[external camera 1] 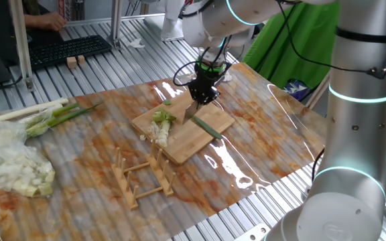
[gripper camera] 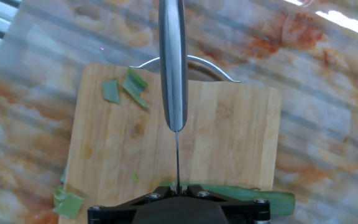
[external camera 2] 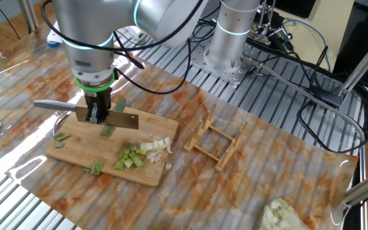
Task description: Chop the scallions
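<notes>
With my gripper (external camera 2: 96, 114) clamped tight on the knife (external camera 2: 85, 112), blade over the scallions (external camera 1: 206, 126) on the cutting board (external camera 1: 179, 144), I judge chopping underway; next, press straight down through the green stalk.

One fixed view looks down across the counter (external camera 1: 112, 194) with the arm at its right; the other fixed view faces back toward the arm's base from the opposite side. Both share the cutting board (external camera 1: 210, 130). The hand view stares straight down, close over that board.
</notes>
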